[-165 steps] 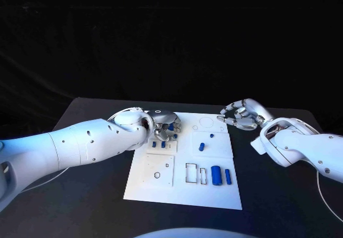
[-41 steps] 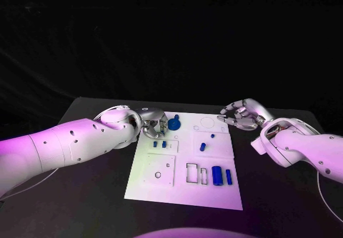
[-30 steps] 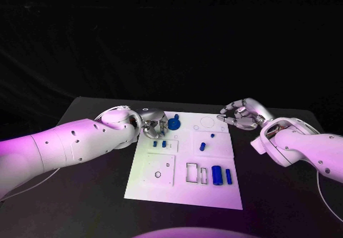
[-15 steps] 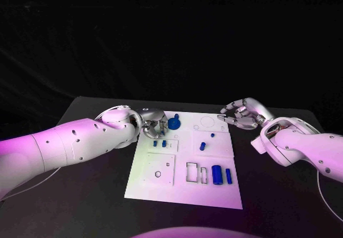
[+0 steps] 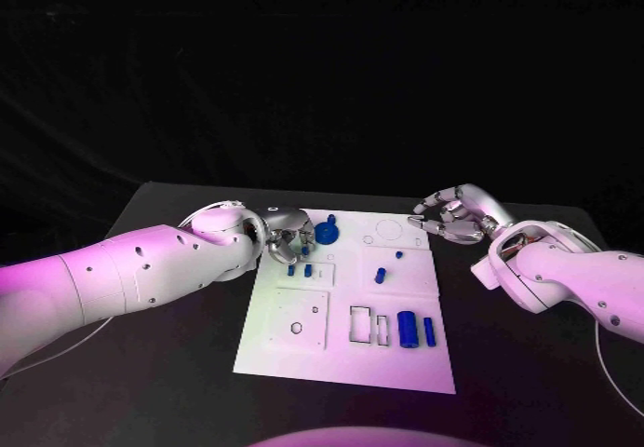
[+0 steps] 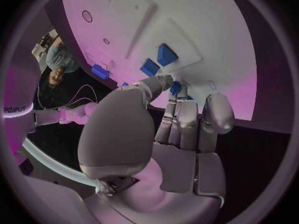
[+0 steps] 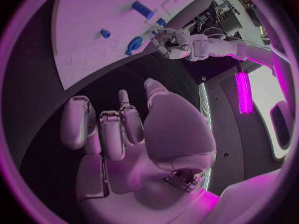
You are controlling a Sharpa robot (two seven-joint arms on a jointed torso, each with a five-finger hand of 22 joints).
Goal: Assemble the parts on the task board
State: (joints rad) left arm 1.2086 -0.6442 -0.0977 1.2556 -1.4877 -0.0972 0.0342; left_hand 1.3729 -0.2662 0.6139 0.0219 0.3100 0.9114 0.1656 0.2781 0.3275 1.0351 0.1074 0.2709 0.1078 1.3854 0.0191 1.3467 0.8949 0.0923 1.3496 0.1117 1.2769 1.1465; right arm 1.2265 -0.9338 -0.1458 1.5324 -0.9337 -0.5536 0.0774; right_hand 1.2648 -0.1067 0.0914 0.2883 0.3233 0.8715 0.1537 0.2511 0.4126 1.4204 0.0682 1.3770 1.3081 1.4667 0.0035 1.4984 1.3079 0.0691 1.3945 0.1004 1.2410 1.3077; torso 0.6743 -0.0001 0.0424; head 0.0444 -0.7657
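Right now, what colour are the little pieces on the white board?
Blue. The small parts on the task board show best in the head view.

White smooth-shelled arms (image 5: 148, 265) ending in silver segmented hands (image 5: 454, 216)

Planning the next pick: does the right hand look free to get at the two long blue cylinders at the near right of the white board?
Probably yes. The right hand hovers empty beside the white board's far right corner, and nothing lies over the two long blue cylinders; the left hand works across the board.
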